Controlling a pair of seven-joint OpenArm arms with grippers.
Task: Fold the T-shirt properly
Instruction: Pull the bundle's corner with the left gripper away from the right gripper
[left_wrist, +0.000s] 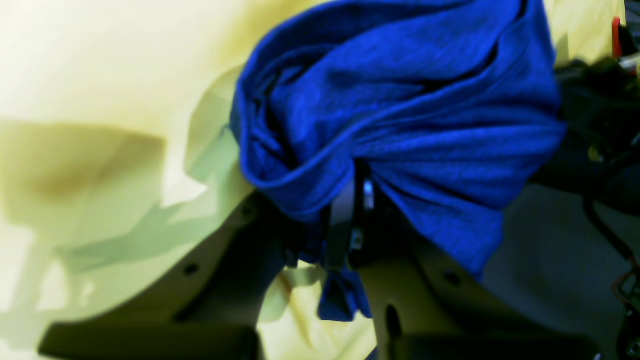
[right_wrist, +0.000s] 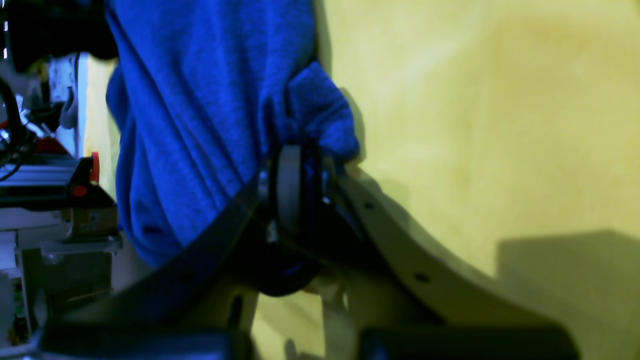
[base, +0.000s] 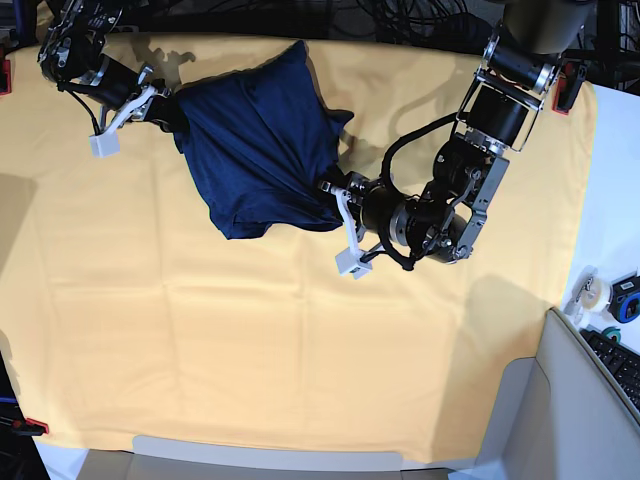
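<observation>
Pale yellow cloth (base: 250, 340) covers most of the desk, smooth apart from a few soft creases near the far edge, and it fills the background of both wrist views.

On its far half, toward the left of the base view, sits the large dark navy blue knit T-shirt (base: 262, 145), bunched into a rough, crumpled mass rather than spread flat. It stretches between the two arms, with one pointed corner toward the far edge of the desk and a loose lower edge sagging onto the cloth.

At the left of the base view, the right hand (base: 168, 108) is closed tight on the shirt's upper left edge; the right wrist view shows blue fabric (right_wrist: 200, 115) gathered into the pinched fingers (right_wrist: 289, 185).

Nearer the middle of the desk, the left hand (base: 338, 196) is clamped on the shirt's lower right corner. In the left wrist view, folds of blue knit (left_wrist: 400, 115) bulge above the closed fingers (left_wrist: 345, 210) and a small tail of fabric hangs below them.

Off the cloth at the right edge of the base view lie a roll of tape (base: 596, 291) and part of a black keyboard (base: 618, 360).
</observation>
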